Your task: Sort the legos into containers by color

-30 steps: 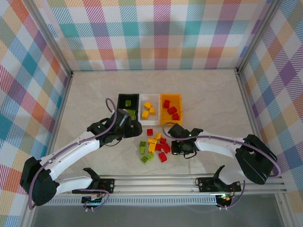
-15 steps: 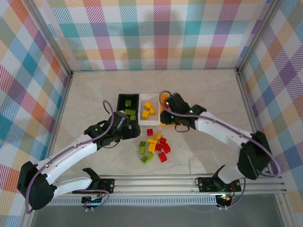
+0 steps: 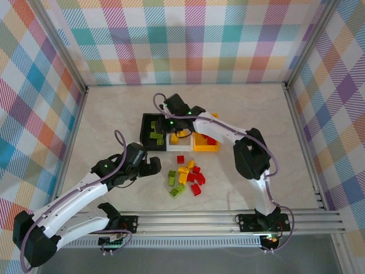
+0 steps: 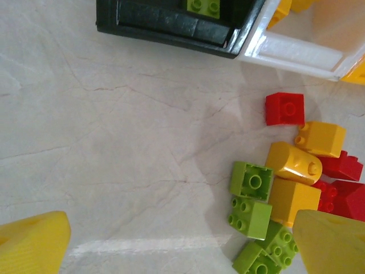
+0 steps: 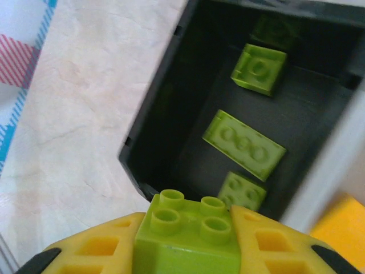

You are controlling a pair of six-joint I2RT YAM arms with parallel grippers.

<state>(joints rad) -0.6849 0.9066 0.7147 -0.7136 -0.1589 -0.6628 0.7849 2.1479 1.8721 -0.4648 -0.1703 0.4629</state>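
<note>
One lime-green studded plastic brick [image 5: 188, 240] was clamped by its flat sides between the yellow fingers [image 5: 97, 248] of the right gripper [image 5: 188, 245], above the black rectangular plastic bin [image 5: 149, 142] containing other green bricks [image 5: 244, 144]. Judged light, rigid, smooth; side-wall grip suits. The left gripper [image 4: 182, 245] stood wide open, empty, beside the loose brick pile [image 4: 285, 188].

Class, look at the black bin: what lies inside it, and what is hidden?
Three lime green legos lie inside the black bin. The right gripper, shut on another green lego, covers the bin's near edge.
</note>
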